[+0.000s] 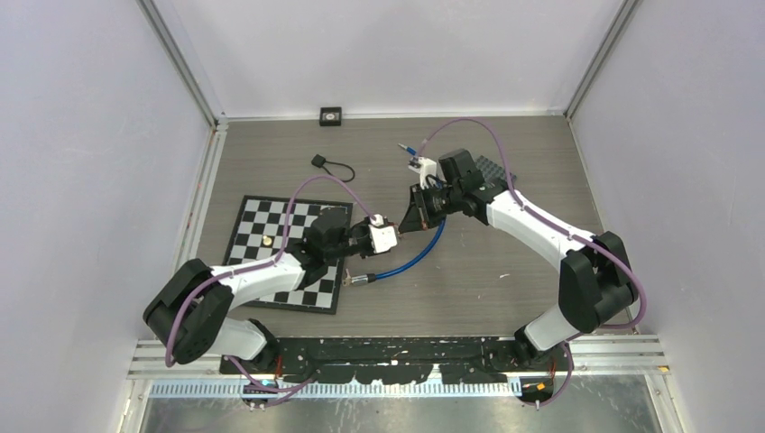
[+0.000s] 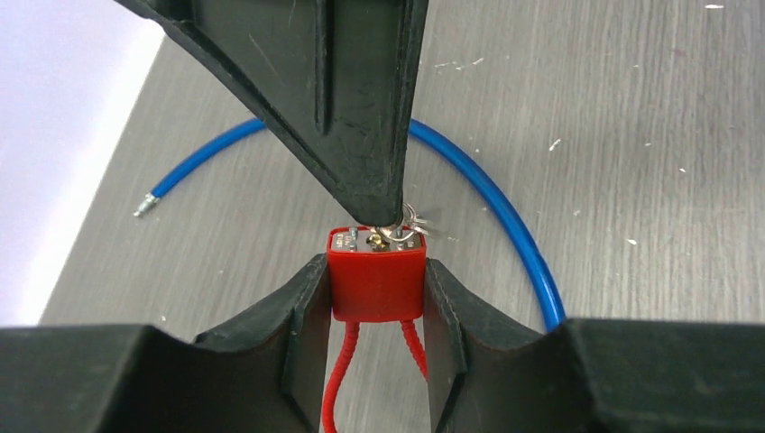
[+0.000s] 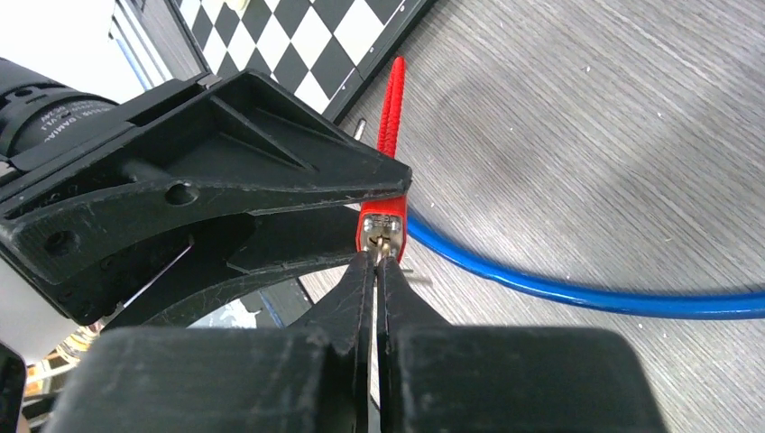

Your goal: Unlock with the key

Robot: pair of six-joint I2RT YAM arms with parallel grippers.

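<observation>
Left gripper (image 2: pixel 375 271): clamps the red padlock (image 2: pixel 376 287) between its fingers.
Right gripper (image 3: pixel 376 263): tips pressed together, pinching the key (image 3: pixel 386 242) in the lock face.
Risk: the thin pinch may slip on twisting, or the lock may rotate in the left grip.

Setting: robotics lab test cell. Evidence: white panel walls (image 1: pixel 90 135) on three sides, held in aluminium frame posts (image 1: pixel 185 68). Grey wood-grain tabletop (image 1: pixel 505 280). Left arm (image 1: pixel 262 280) and right arm (image 1: pixel 532 225) are bolted to a black base plate (image 1: pixel 406 347) at the near edge, with purple cables (image 1: pixel 289 216) looped along them. Small black square unit (image 1: pixel 331 115) at the far wall, possibly a sensor; too small to tell.
</observation>
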